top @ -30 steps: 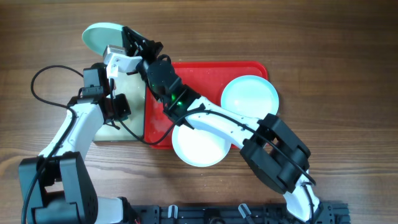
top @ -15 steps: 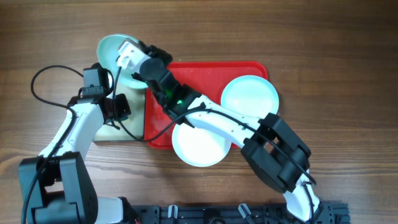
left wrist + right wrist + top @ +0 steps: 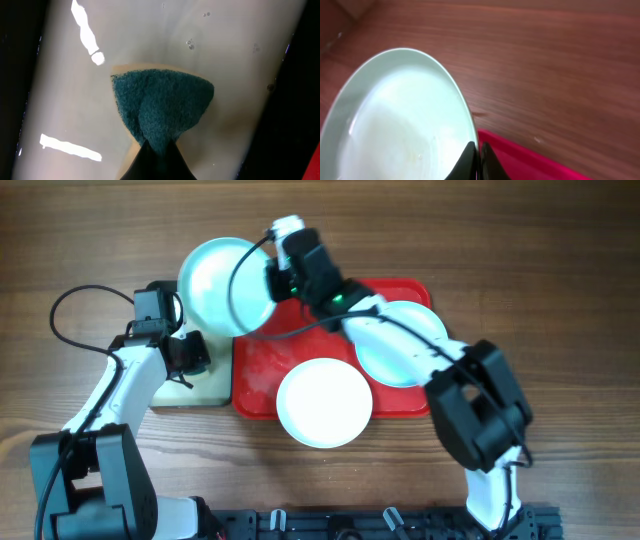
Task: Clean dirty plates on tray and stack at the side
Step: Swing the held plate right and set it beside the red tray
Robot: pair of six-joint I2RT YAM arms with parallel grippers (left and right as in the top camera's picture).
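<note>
My right gripper (image 3: 272, 280) is shut on the rim of a pale light-blue plate (image 3: 225, 285) and holds it above the table at the red tray's (image 3: 255, 365) upper left corner; the wrist view shows the rim pinched between the fingers (image 3: 479, 155) and the plate (image 3: 395, 120). A white plate (image 3: 323, 402) lies on the tray's front edge and a second light-blue plate (image 3: 400, 345) on its right. My left gripper (image 3: 180, 365) is shut on a teal-and-tan sponge (image 3: 160, 107) over the smaller tray.
The smaller dark-rimmed tray with a wet pale inside (image 3: 205, 385) sits left of the red tray; it fills the left wrist view (image 3: 240, 60). Black cables loop at the left. The table is brown wood.
My right gripper has swung right and toward me with the light-blue plate, from over the small tray's far end to the red tray's upper left corner. The left arm has stayed put.
</note>
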